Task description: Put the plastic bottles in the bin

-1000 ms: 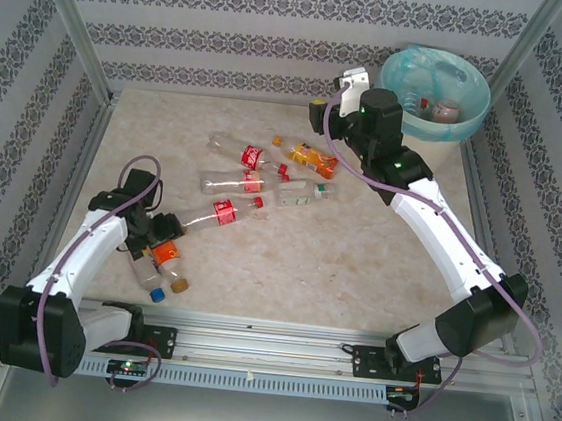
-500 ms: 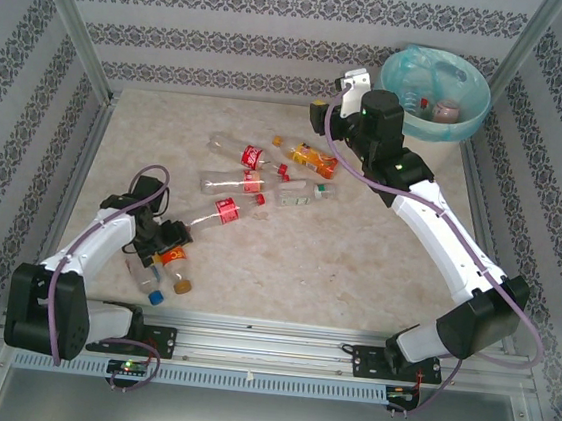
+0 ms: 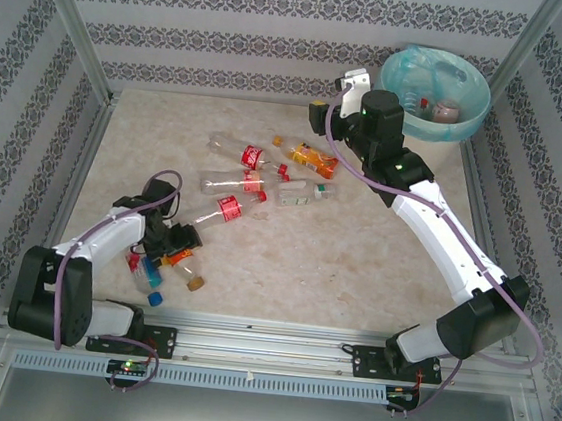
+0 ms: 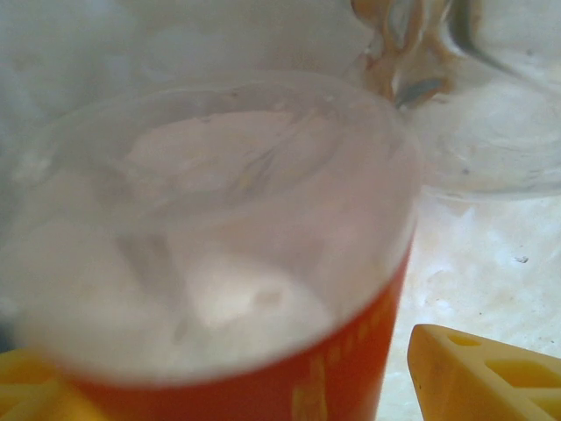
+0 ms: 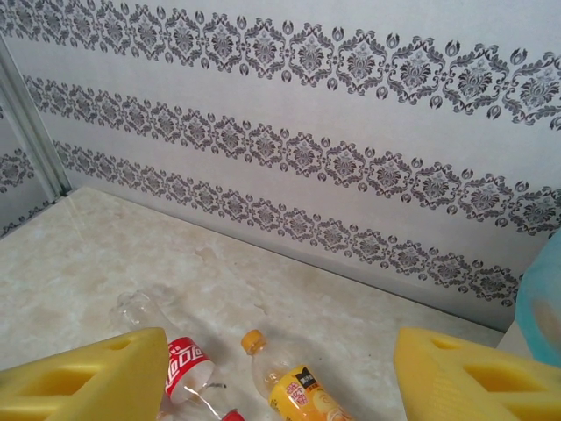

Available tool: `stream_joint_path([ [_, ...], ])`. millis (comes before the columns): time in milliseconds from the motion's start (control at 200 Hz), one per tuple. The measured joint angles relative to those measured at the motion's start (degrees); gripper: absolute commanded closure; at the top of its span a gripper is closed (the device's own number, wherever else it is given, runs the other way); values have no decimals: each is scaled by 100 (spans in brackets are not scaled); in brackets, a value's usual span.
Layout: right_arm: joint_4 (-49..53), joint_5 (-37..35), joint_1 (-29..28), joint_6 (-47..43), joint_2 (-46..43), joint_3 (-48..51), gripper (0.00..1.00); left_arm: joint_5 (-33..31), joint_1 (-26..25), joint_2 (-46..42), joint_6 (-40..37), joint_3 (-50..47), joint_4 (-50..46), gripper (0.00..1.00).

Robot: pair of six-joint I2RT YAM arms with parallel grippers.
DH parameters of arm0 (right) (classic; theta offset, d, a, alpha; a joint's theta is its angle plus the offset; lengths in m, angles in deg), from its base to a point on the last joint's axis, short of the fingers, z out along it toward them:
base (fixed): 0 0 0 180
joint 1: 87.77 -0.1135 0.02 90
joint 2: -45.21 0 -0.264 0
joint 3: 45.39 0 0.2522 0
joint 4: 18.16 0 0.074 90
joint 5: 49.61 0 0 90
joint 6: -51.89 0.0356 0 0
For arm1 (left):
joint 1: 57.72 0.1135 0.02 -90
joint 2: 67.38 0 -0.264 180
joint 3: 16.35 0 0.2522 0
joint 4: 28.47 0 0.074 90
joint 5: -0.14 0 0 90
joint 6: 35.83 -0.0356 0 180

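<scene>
the pale marbled table (image 3: pixel 355 269) carries everything, boxed in by patterned walls (image 3: pixel 278 49). the bin (image 3: pixel 482 99) stands in the far right corner, lined with a blue-green bag, with at least one bottle with a pinkish label (image 3: pixel 444 109) lying inside. the right arm (image 3: pixel 439 237) reaches up the right side to a spot just left of the bin; the right gripper (image 5: pixel 276 368) hangs above the table with its yellow jaws wide apart and nothing between them, facing the back wall. below it lie a red-labelled bottle (image 5: pixel 180 364) and an orange juice bottle (image 5: pixel 294 386). the left arm (image 3: pixel 92 241) lies low at the near left. mid-table is a loose cluster of plastic bottles (image 3: pixel 254 178), all lying on their sides. the left gripper (image 4: pixel 254 386) sits partly open astride an orange-labelled bottle (image 4: pixel 219 263), which nearly fills the gap; a thin strip of table shows between the bottle and one yellow pad (image 4: pixel 473 368), and whether the other pad touches it cannot be told. just beside lies a blue-capped bottle (image 3: pixel 146 275).
</scene>
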Motion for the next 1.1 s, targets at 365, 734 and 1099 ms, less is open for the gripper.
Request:
stream_joint_path([
  [365,2,15,0,4,-111,79,31,-63,-79,-157,4,-4,81,39],
  [734,4,17,-55,22,-127,79,31,-358,-83,-990,2,122,-225,43],
  [1099,-11,981,-328,205,-127,0,30,-922,-286,-1635,-643,1252,61,47],
])
